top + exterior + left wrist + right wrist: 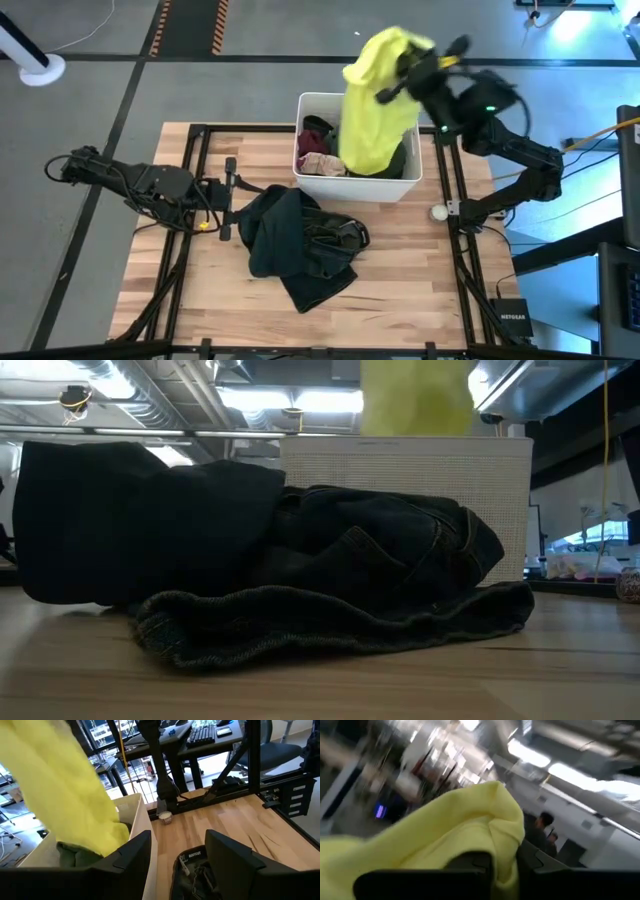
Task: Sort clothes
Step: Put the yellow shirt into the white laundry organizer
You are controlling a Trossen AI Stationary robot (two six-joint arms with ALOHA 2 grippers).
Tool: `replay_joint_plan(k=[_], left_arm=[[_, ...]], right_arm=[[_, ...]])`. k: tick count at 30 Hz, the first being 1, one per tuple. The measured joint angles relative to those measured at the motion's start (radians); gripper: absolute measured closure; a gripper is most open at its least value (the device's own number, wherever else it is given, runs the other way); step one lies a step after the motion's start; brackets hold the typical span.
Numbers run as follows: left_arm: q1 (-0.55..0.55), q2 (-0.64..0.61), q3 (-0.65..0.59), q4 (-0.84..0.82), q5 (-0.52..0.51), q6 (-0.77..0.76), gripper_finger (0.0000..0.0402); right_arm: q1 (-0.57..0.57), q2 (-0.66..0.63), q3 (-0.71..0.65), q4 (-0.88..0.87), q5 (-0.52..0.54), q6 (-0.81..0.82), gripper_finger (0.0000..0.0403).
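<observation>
My right gripper (398, 78) is shut on a neon yellow garment (378, 105), high above the white bin (305, 105) at the table's far side. The garment also shows in the low view (415, 395) and the left wrist view (60, 785). Inside the bin lie a maroon piece (318, 128), a pale piece (320, 163) and a dark green one (75, 854). A pile of black (272, 222) and dark green (332, 245) clothes lies on the table's middle. My left gripper (177, 857) stands open at the pile's left edge, holding nothing. My right gripper pinches a bunched fold (495, 842) at the yellow garment's upper end between its two fingers, several layers thick. The fingers come about level from the table's right side. The garment hangs slack below them, and its lower end (112, 832) reaches down into the bin.
Black frame rails (190, 200) run along the table's left and right sides. A small white round thing (438, 211) sits on the table right of the bin. Bare wood lies in front of the pile (400, 290).
</observation>
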Motion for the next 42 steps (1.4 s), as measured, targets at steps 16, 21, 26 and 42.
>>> replay_joint_plan(k=[16, 21, 26, 42], left_arm=[[0.000, 0.002, 0.000, 0.001, 0.000, 0.003, 0.0220], [0.000, 0.002, 0.000, 0.002, 0.000, 0.008, 0.0220], [0.000, 0.002, 0.000, 0.002, 0.000, 0.008, 0.0220], [0.000, 0.002, 0.000, 0.002, 0.000, 0.021, 0.0220]], right_arm=[[-0.224, 0.059, -0.163, -0.831, -0.230, 0.676, 0.0361], [-0.272, 0.059, -0.355, -0.729, -0.330, 0.720, 0.0361], [-0.317, 0.060, -0.534, -0.530, -0.384, 0.779, 0.0361], [-0.351, 0.067, -0.606, -0.470, -0.455, 0.943, 0.0254]])
